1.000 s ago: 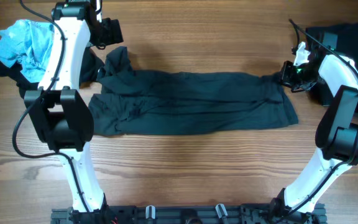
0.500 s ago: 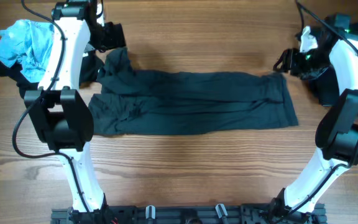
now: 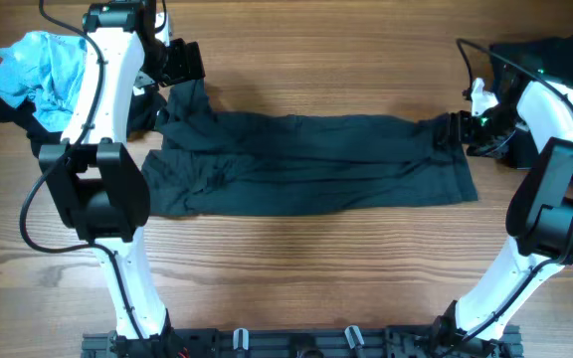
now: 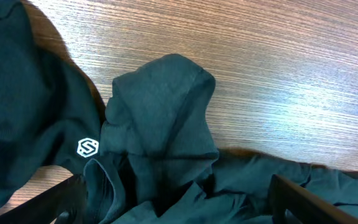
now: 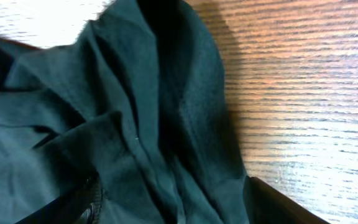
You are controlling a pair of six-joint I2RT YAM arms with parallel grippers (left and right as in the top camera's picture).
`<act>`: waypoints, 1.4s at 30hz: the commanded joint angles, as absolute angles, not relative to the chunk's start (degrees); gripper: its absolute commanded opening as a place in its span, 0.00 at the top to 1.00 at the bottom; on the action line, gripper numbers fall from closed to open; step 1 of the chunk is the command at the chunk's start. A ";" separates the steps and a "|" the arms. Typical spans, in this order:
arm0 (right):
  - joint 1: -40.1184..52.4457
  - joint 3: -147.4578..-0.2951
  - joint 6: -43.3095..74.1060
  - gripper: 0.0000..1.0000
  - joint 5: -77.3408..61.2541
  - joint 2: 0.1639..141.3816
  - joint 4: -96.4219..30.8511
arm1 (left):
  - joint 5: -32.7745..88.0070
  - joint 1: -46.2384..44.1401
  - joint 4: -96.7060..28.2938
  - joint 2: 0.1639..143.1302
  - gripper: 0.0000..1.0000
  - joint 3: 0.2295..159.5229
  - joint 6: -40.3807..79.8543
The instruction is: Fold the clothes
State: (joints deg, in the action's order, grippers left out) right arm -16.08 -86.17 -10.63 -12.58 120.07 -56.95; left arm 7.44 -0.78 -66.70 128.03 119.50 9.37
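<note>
The wooden table (image 3: 316, 259) carries a long black T-shirt (image 3: 306, 164), spread flat across its middle and folded into a wide band. Off the shirt's right end, towards the far corner, lies another dark garment (image 3: 555, 55), partly behind the right arm. Off the shirt's left end sits a crumpled light blue garment (image 3: 38, 65) on top of more black cloth (image 3: 3, 107). A sleeve (image 4: 160, 106) sticks up from the shirt's far left corner, doubled over on itself. The left gripper (image 3: 179, 62) hangs over that sleeve with its jaws spread wide and nothing between them. The right gripper (image 3: 463, 129) is at the shirt's right edge, jaws apart, with bunched fabric lying between the fingers; whether the pads touch the cloth is hard to tell. Just left of the sleeve, a small white hexagonal logo (image 4: 88, 147) shows on a neighbouring black fold
</note>
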 commanded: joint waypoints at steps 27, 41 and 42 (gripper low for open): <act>-20.23 -113.93 -3.11 0.96 -13.19 119.77 -75.18 | 8.51 2.20 -64.45 119.02 0.07 119.59 9.47; -28.01 -116.49 -7.49 0.96 -19.99 119.77 -81.10 | 8.56 2.20 -64.53 117.71 0.06 119.59 9.50; -27.11 -116.49 -7.53 0.96 -20.73 119.77 -81.73 | 8.54 2.20 -64.55 117.62 0.06 119.59 9.50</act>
State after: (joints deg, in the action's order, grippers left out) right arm -29.36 -114.91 -5.89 -15.90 119.72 -80.73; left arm 7.62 2.15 -64.49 120.16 119.50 9.37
